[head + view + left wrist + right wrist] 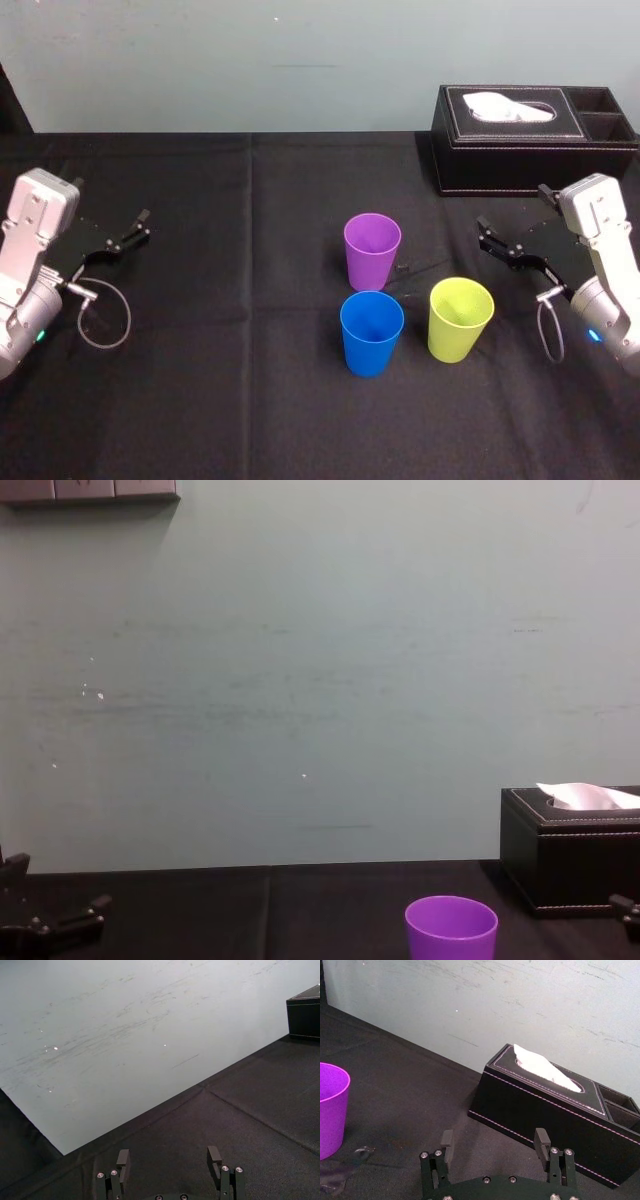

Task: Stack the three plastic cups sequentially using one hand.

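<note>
Three plastic cups stand upright and apart near the middle of the black table: a purple cup (372, 250) at the back, a blue cup (371, 332) just in front of it, and a yellow-green cup (460, 318) to the blue one's right. My right gripper (512, 225) hovers open and empty to the right of the purple cup, above and behind the yellow-green one. In the right wrist view its fingers (540, 1140) stand wide apart, with the purple cup (330, 1110) off to one side. My left gripper (130, 232) rests at the far left, open (168, 1159).
A black leather tissue box (530, 135) sits at the back right, just behind the right gripper. The table's black cloth (250, 420) lies bare on the left and in front. A pale wall (320, 680) bounds the table's far edge.
</note>
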You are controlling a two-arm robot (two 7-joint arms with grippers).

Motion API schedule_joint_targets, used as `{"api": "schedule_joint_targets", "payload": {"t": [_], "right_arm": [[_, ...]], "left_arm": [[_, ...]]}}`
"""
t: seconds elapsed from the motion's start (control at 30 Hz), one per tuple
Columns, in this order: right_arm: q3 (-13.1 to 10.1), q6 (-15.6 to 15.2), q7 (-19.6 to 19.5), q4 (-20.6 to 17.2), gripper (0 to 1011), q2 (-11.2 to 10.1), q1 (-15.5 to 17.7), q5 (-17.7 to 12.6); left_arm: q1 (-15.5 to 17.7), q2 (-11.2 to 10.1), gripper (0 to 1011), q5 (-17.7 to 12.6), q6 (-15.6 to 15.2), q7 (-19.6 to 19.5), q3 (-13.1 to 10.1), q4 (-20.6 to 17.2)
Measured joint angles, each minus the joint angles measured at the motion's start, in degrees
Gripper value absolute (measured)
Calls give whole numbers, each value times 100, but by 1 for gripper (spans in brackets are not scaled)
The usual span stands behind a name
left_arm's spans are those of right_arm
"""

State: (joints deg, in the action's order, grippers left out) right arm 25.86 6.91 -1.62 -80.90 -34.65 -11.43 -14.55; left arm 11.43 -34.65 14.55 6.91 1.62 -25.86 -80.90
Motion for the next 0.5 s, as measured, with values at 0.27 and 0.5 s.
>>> {"api": "schedule_joint_targets", "payload": {"t": [0.27,0.5], "right_arm": [[0,0,0,0,1003,0,0,0],[0,0,0,0,1003,0,0,0]], "left_arm": [[0,0,1011,0,0,0,0,0],[0,0,1011,0,0,0,0,0]]}}
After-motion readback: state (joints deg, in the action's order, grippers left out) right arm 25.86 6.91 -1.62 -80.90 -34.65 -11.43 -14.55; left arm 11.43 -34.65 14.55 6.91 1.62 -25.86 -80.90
